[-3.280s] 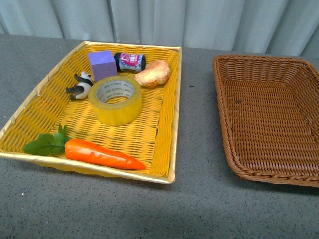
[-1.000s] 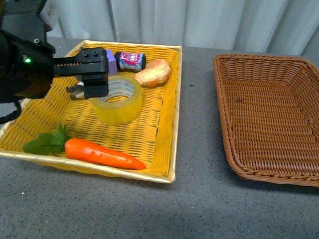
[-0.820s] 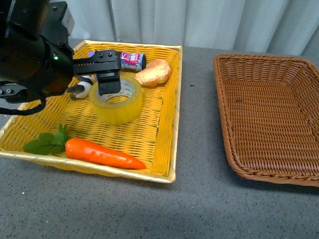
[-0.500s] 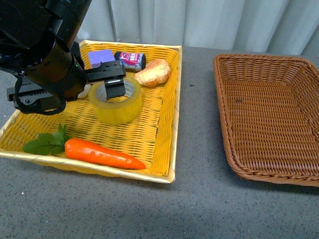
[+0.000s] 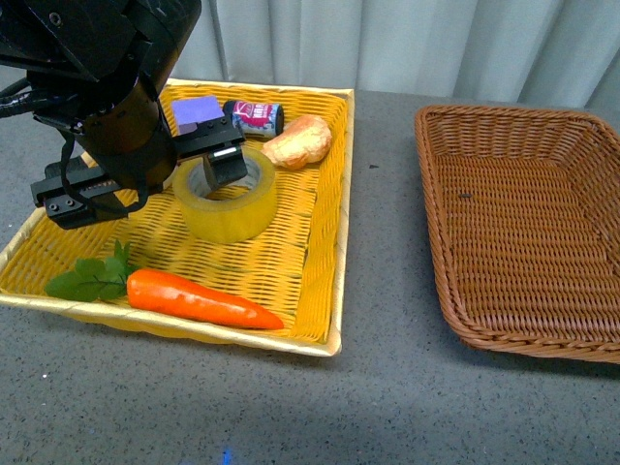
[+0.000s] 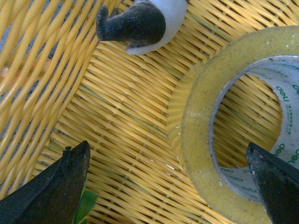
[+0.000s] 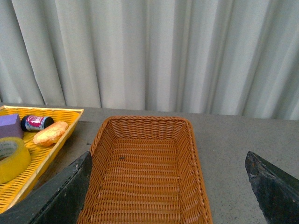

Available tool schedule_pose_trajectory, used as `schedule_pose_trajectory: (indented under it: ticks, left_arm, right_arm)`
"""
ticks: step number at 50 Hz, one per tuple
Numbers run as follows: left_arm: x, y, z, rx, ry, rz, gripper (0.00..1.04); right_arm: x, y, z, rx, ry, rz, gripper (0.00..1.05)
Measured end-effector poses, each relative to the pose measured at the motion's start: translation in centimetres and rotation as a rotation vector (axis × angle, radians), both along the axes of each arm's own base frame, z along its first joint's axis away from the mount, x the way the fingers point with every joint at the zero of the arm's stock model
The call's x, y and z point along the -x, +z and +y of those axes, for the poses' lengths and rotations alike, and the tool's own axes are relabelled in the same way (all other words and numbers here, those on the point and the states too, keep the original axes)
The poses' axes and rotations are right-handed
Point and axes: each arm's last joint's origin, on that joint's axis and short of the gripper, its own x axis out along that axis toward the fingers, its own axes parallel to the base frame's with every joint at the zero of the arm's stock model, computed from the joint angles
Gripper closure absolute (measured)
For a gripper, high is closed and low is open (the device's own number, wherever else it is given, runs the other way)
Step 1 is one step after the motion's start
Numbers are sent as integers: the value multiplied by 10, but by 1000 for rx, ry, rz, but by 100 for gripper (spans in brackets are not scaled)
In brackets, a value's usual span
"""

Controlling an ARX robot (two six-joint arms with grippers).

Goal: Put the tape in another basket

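The tape (image 5: 232,208), a yellow roll with a white printed core, lies flat in the yellow tray (image 5: 320,281). My left gripper (image 5: 150,184) is wide open and low over it. One finger (image 5: 225,167) is over the core hole and the other is outside the roll, over the tray floor. In the left wrist view the tape (image 6: 201,154) has its near wall between the fingers of the left gripper (image 6: 173,196). The dark brown basket (image 5: 438,218) stands empty on the right. My right gripper (image 7: 168,196) is open and empty, back from the basket (image 7: 145,177) and facing it. The tape (image 7: 11,158) shows at that view's edge.
The yellow tray also holds a carrot (image 5: 199,300) with green leaves (image 5: 92,279), a purple block (image 5: 199,111), a small bottle (image 5: 254,118), a bread roll (image 5: 297,142) and a panda toy (image 6: 140,21). A grey tabletop strip separates tray and basket. A curtain hangs behind.
My left arm came in from the left and dropped over the tape, so one finger now sits over its core. The tape and the other things have not moved.
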Motion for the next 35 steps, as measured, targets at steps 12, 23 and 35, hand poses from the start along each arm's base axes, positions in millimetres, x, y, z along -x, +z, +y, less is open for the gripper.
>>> schedule_pose_trajectory:
  ticks: [12, 23, 35]
  left_arm:
    - [-5, -2, -4, 4, 26, 10, 7]
    - [-9, -2, -7, 11, 31, 20, 46]
    - [-11, -1, -12, 15, 29, 24, 83]
  right_arm:
    - [0, 0, 0, 0, 0, 0, 9]
    - [0, 0, 0, 0, 0, 0, 9]
    - [0, 0, 0, 0, 0, 0, 9]
